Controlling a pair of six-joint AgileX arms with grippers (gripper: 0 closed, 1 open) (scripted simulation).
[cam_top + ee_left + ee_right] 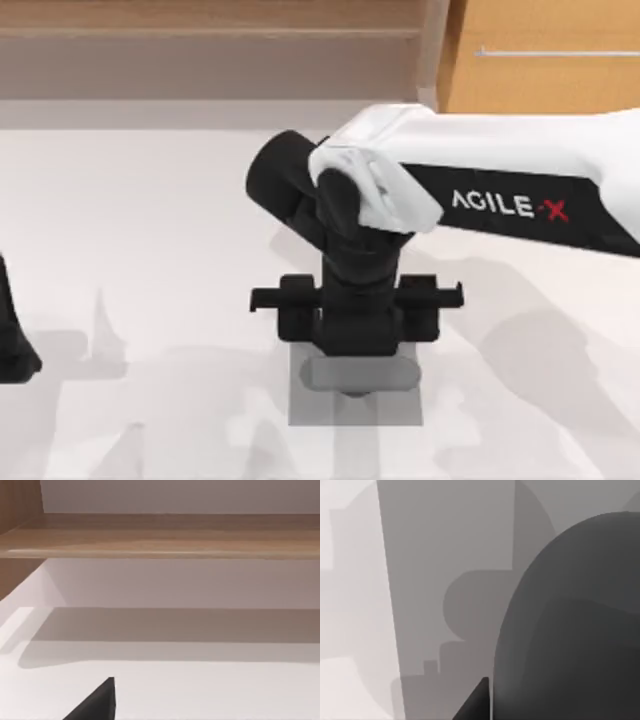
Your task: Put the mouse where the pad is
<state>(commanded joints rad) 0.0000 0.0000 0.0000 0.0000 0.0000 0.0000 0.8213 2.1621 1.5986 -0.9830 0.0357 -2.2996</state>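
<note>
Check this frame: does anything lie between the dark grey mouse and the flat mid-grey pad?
Nothing visible does. The dark grey rounded mouse is under the right gripper, directly over the flat mid-grey pad. The left arm sits at the table's left edge.

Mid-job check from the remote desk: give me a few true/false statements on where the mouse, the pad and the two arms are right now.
1. The right gripper is over the pad. True.
2. The mouse is off the pad, near the table's left edge. False: it is over the pad, directly under the right gripper.
3. The left arm is reaching toward the pad. False: it sits at the table's left edge, away from the pad.
4. In the right wrist view the mouse looms large and dark beside the pad. True.
5. The pad is bright red. False: it is plain grey.
</note>
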